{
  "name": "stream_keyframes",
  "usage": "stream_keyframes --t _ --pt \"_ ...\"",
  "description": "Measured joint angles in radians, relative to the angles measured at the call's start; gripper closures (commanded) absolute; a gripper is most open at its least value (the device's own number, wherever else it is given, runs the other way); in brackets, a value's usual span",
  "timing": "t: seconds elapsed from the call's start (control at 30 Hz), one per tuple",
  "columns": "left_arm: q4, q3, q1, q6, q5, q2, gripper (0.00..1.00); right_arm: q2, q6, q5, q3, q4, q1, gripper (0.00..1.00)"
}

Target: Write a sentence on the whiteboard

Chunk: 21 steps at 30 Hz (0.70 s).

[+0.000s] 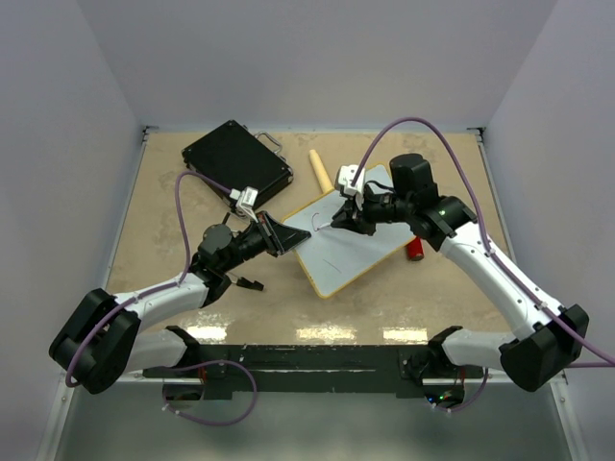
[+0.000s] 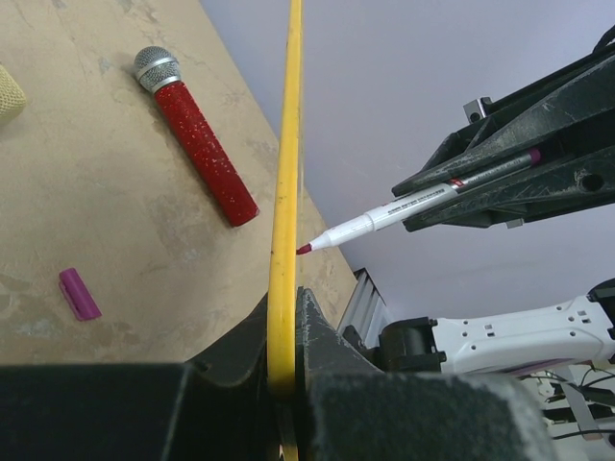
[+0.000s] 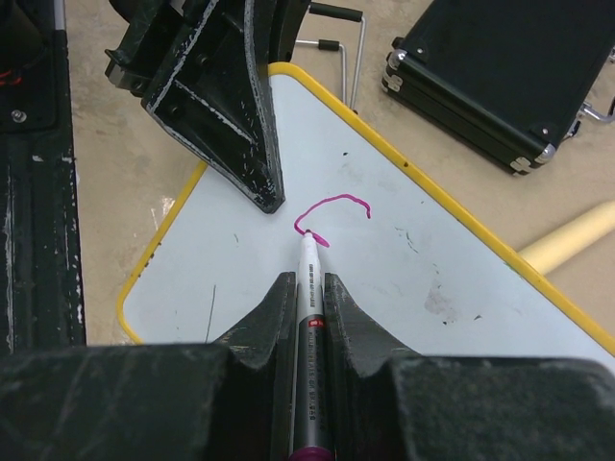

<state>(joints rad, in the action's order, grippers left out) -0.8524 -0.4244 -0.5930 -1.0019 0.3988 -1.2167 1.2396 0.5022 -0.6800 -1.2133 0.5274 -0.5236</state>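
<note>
The whiteboard (image 1: 351,233) has a thin yellow frame and is held tilted above the table centre. My left gripper (image 1: 284,238) is shut on its yellow edge (image 2: 284,221), seen edge-on in the left wrist view. My right gripper (image 1: 338,223) is shut on a marker (image 3: 309,327) with a magenta tip. The tip touches the board (image 3: 404,259). Only the first magenta curved stroke (image 3: 332,208) of the sentence is on the board. The marker (image 2: 404,206) also shows in the left wrist view, its tip at the board surface.
A black case (image 1: 235,158) lies at the back left. A cream cylinder (image 1: 319,169) lies behind the board. A red microphone (image 2: 197,139) and a magenta marker cap (image 2: 79,293) lie on the table to the board's right side.
</note>
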Motion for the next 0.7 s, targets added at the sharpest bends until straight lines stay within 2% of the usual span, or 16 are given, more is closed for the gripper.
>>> stream_keyframes --t 0.33,0.7 --pt "-0.006 0.000 0.003 0.000 0.002 0.000 1.00 -0.028 -0.026 0.088 0.000 -0.021 0.000 1.00" --pt "-0.006 0.000 0.003 0.000 0.009 0.000 1.00 -0.031 0.056 0.047 0.000 0.048 0.000 1.00"
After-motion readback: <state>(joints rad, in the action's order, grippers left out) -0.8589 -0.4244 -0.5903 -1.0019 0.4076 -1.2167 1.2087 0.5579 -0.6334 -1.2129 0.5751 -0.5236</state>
